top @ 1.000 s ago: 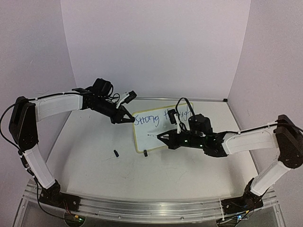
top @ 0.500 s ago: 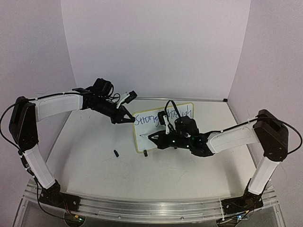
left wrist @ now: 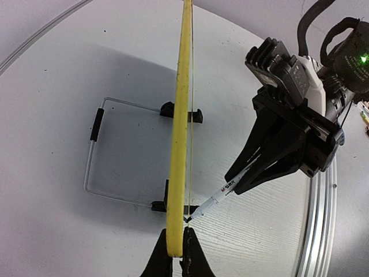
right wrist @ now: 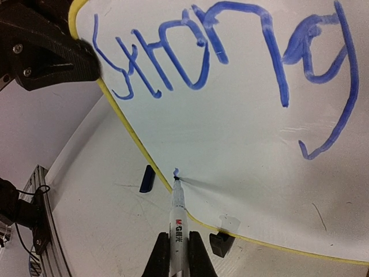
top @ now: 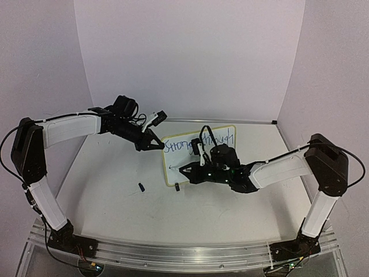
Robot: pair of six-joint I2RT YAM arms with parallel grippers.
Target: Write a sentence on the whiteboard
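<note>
Two blue words fill the top line of the whiteboard, which stands propped on the surface, its left edge clamped in the left pincer. The right pincer grips a marker, tip touching the board's lower left; a second line looks barely begun.

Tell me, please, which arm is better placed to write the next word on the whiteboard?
Right. The right gripper holds the marker, its tip at the whiteboard below the written line. The left gripper is shut on the whiteboard's edge, steadying it.
</note>
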